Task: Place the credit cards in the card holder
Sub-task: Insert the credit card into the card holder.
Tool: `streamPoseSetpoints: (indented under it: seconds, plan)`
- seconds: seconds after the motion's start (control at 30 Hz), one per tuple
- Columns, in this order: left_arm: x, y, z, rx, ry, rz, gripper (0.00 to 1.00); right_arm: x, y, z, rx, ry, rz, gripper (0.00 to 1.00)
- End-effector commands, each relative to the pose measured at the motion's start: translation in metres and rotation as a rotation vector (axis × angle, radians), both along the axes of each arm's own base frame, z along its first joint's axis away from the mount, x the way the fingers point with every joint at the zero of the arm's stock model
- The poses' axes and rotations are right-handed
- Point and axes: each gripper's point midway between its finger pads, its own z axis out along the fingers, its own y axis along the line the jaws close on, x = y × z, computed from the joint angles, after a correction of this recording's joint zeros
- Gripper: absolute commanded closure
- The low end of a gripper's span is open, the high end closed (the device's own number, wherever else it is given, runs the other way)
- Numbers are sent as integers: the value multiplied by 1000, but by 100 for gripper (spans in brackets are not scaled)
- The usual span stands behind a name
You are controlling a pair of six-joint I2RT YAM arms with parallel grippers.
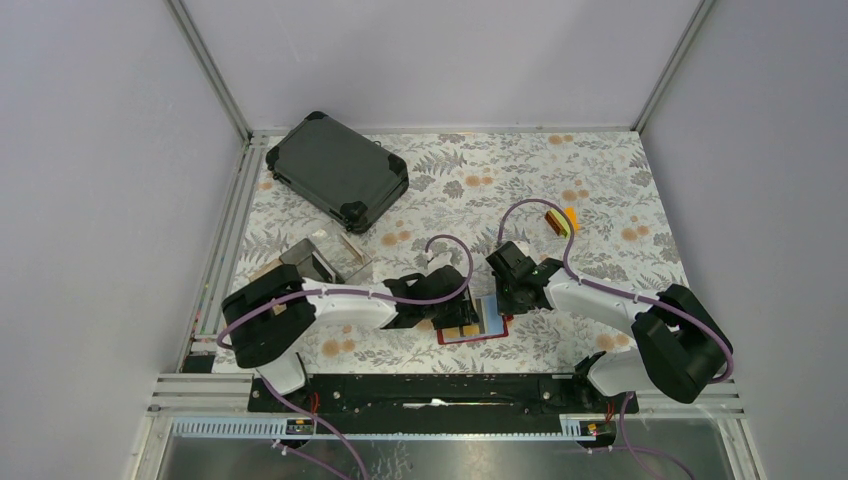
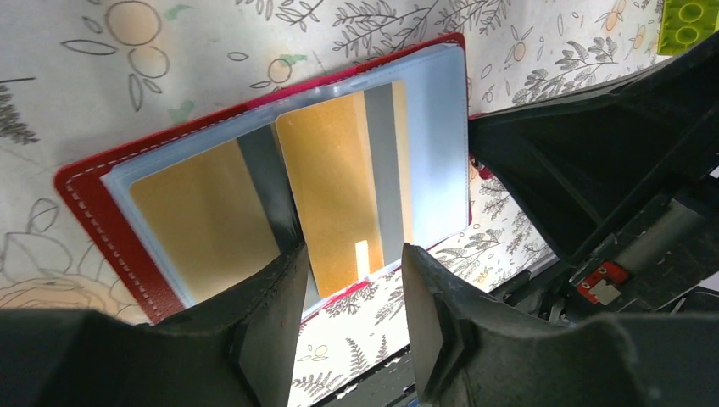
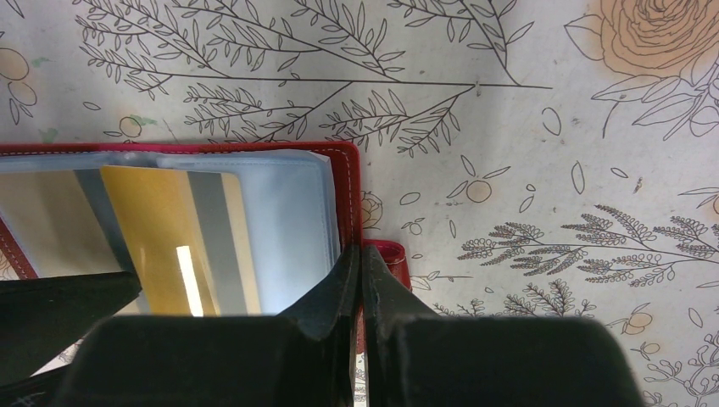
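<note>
The red card holder [image 1: 497, 334] lies open on the table between both arms, clear sleeves facing up. In the left wrist view its red edge [image 2: 93, 229] frames two gold cards [image 2: 335, 195] with grey stripes, the left one tucked in its sleeve, the right one only partly in. My left gripper [image 2: 352, 280] is open and empty, just over the holder's near edge, its jaws either side of the right gold card's end. My right gripper [image 3: 362, 263] is shut on the holder's red right edge [image 3: 343, 170] beside the snap tab [image 3: 394, 259]. The same gold card [image 3: 161, 229] shows in the right wrist view.
A large dark hard-shell case [image 1: 338, 172] lies at the back left. A clear compartmented box [image 1: 330, 260] stands left of the arms. Small yellow and orange blocks [image 1: 560, 220] lie at the back right; a green block [image 2: 691, 21] shows in the left wrist view.
</note>
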Motion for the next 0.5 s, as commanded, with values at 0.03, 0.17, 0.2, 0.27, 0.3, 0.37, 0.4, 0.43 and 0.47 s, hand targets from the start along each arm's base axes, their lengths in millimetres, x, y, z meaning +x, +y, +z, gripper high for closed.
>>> streamPoseSetpoints:
  seconds: [0.03,0.17,0.2,0.27,0.3,0.37,0.4,0.43,0.47]
  plan:
    - [-2,-16,4,-28,-6,-48,54,-11,-4,-8,-8,34,-10,100]
    - [0,-20,7,-49,-13,-47,54,-11,-4,-8,-8,35,-10,100]
    - [1,-23,8,-61,-16,-47,55,-11,-4,-8,-7,34,-10,100]
    - [3,-29,9,-80,-20,-50,56,-11,-4,-8,-6,37,-10,100]
    - [3,-31,9,-85,-18,-54,56,-11,-4,-8,-5,37,-10,100]
    - [4,-37,11,-104,-21,-58,57,-12,-4,-8,-2,39,-9,100]
    - [5,-39,12,-113,-24,-60,57,-12,-4,-8,-2,39,-11,100]
    - [6,-41,13,-119,-26,-60,58,-12,-4,-9,-2,39,-12,100]
    - [7,-43,13,-124,-29,-60,58,-13,-5,-9,-3,40,-12,100]
